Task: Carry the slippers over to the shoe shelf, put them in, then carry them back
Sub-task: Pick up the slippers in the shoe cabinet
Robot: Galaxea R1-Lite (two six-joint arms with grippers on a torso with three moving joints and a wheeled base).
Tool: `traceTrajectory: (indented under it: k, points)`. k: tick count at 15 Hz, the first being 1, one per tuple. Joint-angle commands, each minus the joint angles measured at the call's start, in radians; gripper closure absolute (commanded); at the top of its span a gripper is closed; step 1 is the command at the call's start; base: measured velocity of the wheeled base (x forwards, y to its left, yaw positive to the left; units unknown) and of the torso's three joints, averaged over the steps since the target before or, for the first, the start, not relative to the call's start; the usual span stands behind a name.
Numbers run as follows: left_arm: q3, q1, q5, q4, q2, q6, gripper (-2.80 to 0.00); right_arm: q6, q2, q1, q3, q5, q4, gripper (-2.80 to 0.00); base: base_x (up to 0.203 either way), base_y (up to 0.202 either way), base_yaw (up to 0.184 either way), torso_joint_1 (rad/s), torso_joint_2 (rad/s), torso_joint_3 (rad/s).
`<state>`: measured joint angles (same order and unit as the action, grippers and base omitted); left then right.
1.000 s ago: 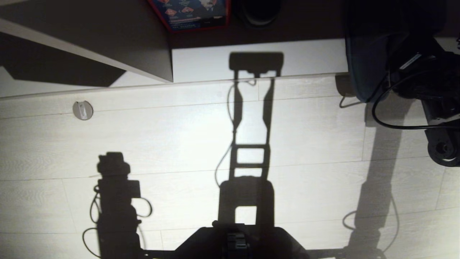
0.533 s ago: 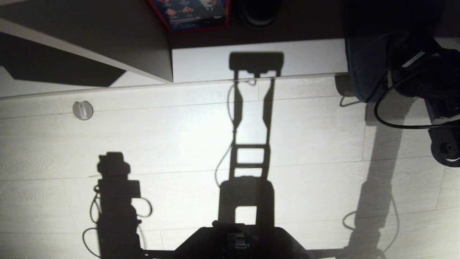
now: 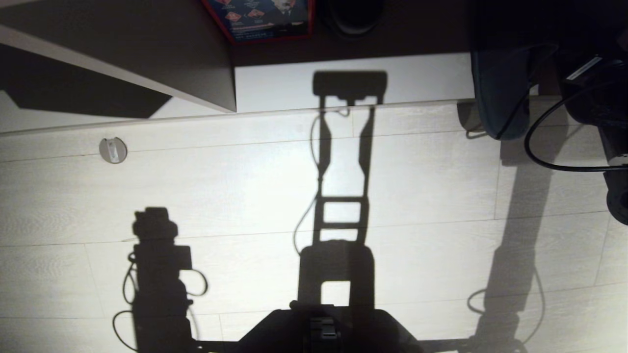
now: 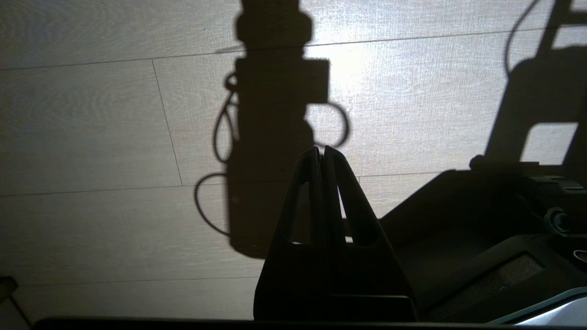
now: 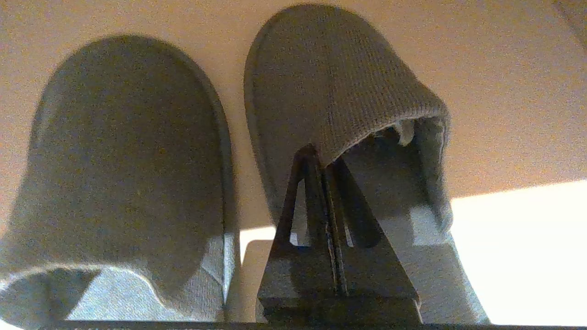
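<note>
Two dark fabric slippers lie side by side, toes pointing into the shoe shelf [image 3: 402, 81]. In the right wrist view the left slipper [image 5: 124, 151] lies flat. My right gripper [image 5: 321, 153] is shut on the rim of the right slipper's [image 5: 330, 78] toe cover, which is pulled up. The head view shows one slipper [image 3: 500, 98] at the shelf's front edge under my dark right arm [image 3: 588, 93]. My left gripper [image 4: 321, 149] hangs shut and empty over the floor.
A grey upright board [image 3: 147, 54] stands in the shelf at the left. A red-edged printed box [image 3: 265, 17] and a dark round object [image 3: 351, 17] sit deeper inside. A round metal disc [image 3: 113, 150] is set in the pale plank floor. A black cable [image 3: 539, 159] loops off the right arm.
My right arm has drawn toward the upper right of the head view. The slipper under it stays at the shelf's edge. The left arm has not moved.
</note>
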<state>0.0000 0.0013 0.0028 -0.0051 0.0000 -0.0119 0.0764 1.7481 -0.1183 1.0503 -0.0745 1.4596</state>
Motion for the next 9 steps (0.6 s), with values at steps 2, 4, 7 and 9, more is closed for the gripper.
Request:
traceTrajectory:
  k: [2,4,7,9]
  points:
    - [0.000,0.000,0.000,-0.001,0.000,0.000,0.00,0.000,-0.045,0.000,-0.023,0.016,-0.021,0.00,0.000,0.000,0.000,0.000,0.00,0.000]
    - [0.000,0.000,0.000,-0.001,0.000,0.000,0.00,-0.001,-0.047,0.000,-0.035,0.027,-0.031,0.00,0.000,0.000,0.000,0.000,0.00,0.000]
    - [0.000,0.000,0.000,-0.001,0.000,0.000,0.00,-0.003,-0.041,0.000,-0.039,0.027,-0.028,-2.80,0.000,0.000,0.000,0.000,0.00,0.000]
    - [0.000,0.000,-0.001,-0.001,0.000,0.000,0.00,-0.001,-0.041,0.000,-0.039,0.027,-0.027,-2.80,0.000,0.000,0.000,0.000,0.00,0.000]
